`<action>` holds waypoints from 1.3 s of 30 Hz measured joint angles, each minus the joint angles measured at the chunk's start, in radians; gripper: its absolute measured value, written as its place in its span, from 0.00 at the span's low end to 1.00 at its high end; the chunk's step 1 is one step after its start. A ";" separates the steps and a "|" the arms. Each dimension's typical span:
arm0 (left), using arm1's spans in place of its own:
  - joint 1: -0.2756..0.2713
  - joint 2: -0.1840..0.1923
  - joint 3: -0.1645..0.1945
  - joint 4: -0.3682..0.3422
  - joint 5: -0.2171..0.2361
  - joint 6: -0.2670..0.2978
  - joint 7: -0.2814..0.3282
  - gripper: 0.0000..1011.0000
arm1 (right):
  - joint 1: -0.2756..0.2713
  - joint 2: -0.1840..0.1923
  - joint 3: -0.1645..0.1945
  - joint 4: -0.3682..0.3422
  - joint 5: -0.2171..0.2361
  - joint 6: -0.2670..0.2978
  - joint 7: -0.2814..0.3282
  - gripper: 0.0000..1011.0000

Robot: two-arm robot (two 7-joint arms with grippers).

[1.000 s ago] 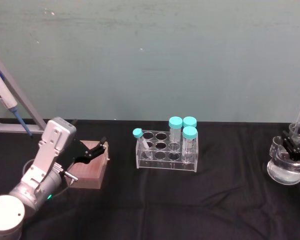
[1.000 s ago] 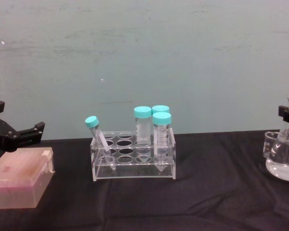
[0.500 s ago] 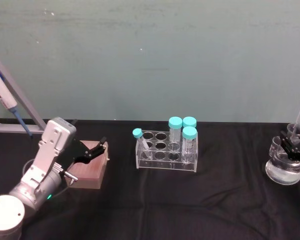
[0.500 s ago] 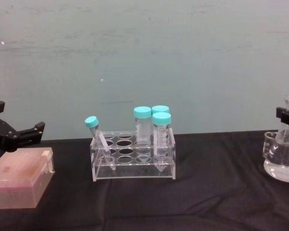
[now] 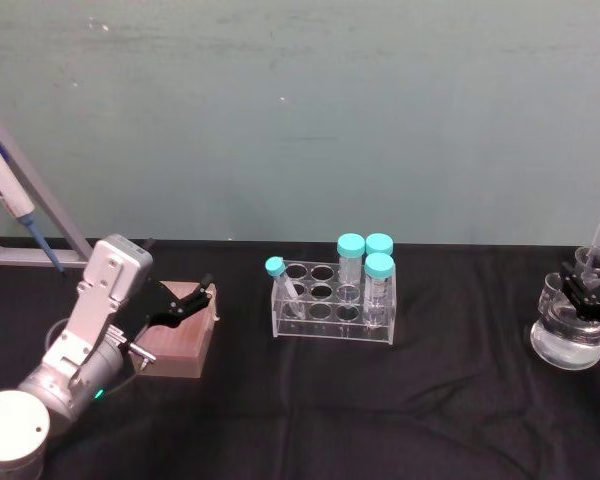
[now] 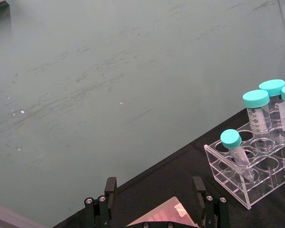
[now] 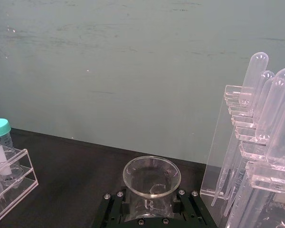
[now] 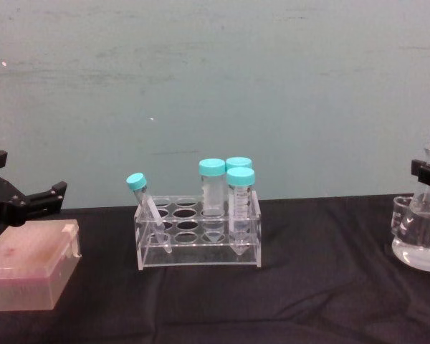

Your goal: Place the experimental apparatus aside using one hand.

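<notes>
Here, at the far right edge of the black cloth-covered table, the right arm's black two-fingered gripper is clenched around the neck of the larger conical glass flask holding clear liquid. In the right wrist view the flask's round open mouth sits between the two black fingers, which press in on the neck from both sides. In the chest view the flask shows at the right edge with its base low on the table; whether it touches the cloth cannot be told. A small clear glass beaker stands just beside it, on the side toward the table's middle. The tall narrow clear acrylic stand with long round-topped tubes rises right next to the flask on its outer side.

The left arm's black gripper is idle on the left side of the table, its jaws spread apart and released, poised over the far end of a flat pinkish-brown rectangular box. The chest view shows that same gripper just above the box, not gripping it.

In the middle of the table stands a clear acrylic tube rack, well apart from both grippers. It carries three upright clear tubes with teal screw caps at its right end and one thinner teal-capped tube leaning at its left end. A blue and white pipette on a grey slanted holder sits at the far left, against the pale green wall.
</notes>
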 joint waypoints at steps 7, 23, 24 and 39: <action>0.000 0.000 0.000 0.000 0.000 0.000 0.000 0.99 | 0.000 0.000 -0.001 -0.001 0.000 -0.001 0.000 0.45; 0.000 0.000 0.000 0.000 0.000 0.000 0.000 0.99 | -0.002 0.001 -0.002 -0.001 -0.001 -0.002 -0.001 0.61; 0.000 0.000 0.000 0.000 0.000 0.000 0.000 0.99 | -0.002 0.001 -0.002 -0.001 -0.001 -0.002 -0.001 0.65; 0.000 0.000 0.000 0.000 0.000 0.000 0.000 0.99 | -0.001 0.001 -0.001 -0.001 -0.001 -0.002 -0.001 0.99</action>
